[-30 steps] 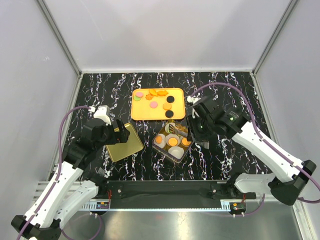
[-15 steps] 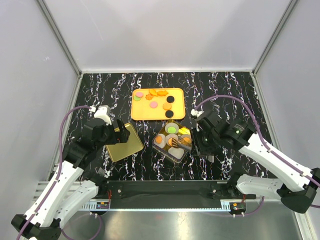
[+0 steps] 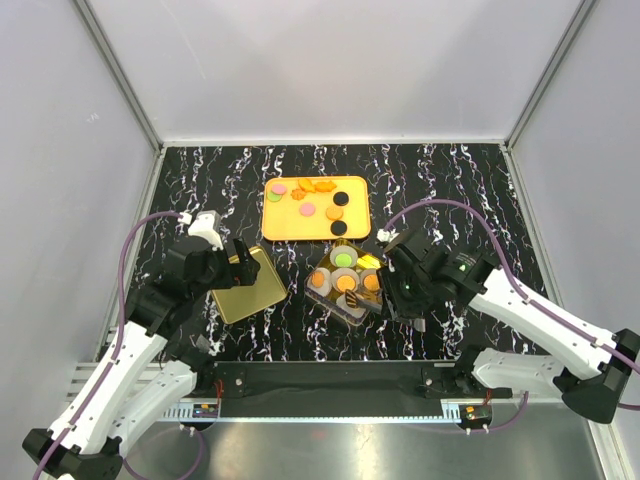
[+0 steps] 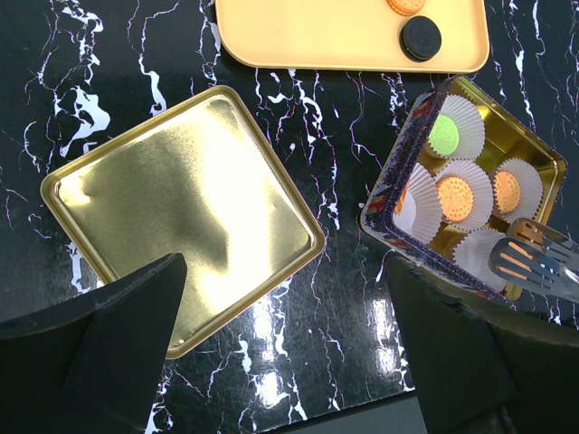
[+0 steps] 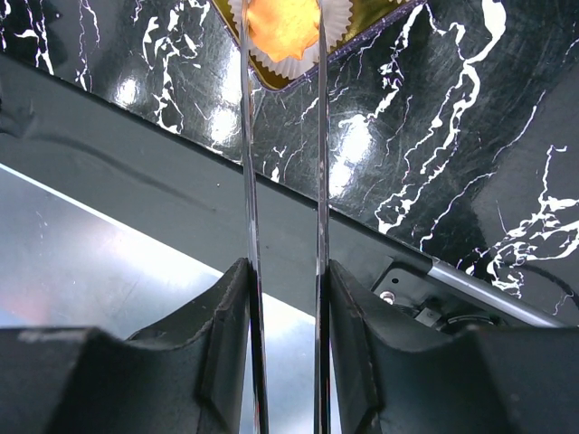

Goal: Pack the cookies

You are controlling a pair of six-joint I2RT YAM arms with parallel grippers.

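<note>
Loose cookies (image 3: 308,209), orange, green, pink and black, lie on the orange tray (image 3: 300,230). A tin box (image 3: 327,299) holds white paper cups with a green cookie (image 4: 444,136) and orange cookies (image 4: 455,199). My right gripper (image 3: 402,283) is shut on metal tongs (image 5: 246,136); their tips (image 4: 534,262) hover over the box's near right corner, above an empty paper cup. I see an orange cookie between the tong tips. My left gripper (image 4: 285,316) is open and empty, above the gold lid (image 4: 181,217).
The gold lid (image 3: 247,285) lies flat left of the box. The tray sits behind the box. The table's metal front rail (image 5: 136,154) runs just under the right wrist. Grey walls enclose the marble table.
My right arm has pulled back toward the near edge, drawing the tongs from the box's far cups to its near right corner. A green cookie now shows in the far cup. The left arm is still.
</note>
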